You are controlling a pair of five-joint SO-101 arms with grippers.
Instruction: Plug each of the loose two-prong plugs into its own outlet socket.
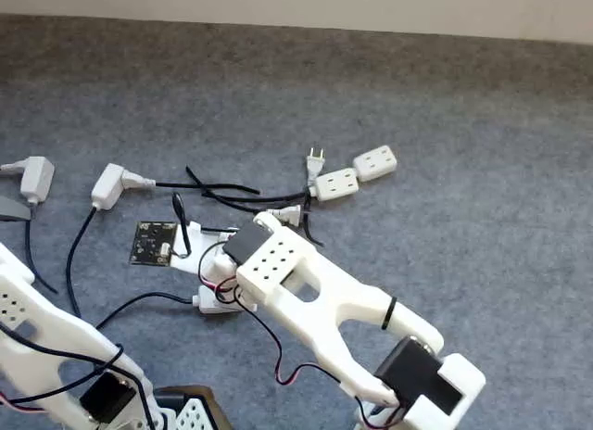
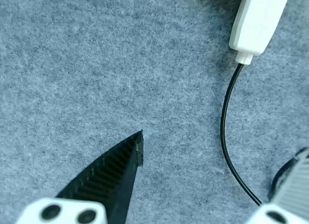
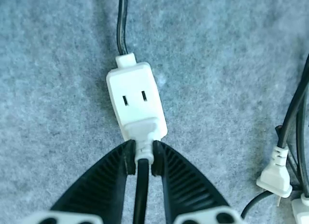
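Two arms (image 1: 324, 305) stand on the surface (image 1: 463, 96). Right of the one small board (image 1: 151, 243) lie two socket blocks (image 1: 335, 184) and two loose plugs (image 1: 316, 158); left of it, two more white corded pieces (image 1: 109, 185). One arm (image 3: 134, 99) holds one plug (image 3: 143, 132) between two black fingers (image 3: 104, 180).

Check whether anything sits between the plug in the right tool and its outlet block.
Nothing visible does. The right tool grips the plug, which meets the end of the outlet block; loose cables lie apart.
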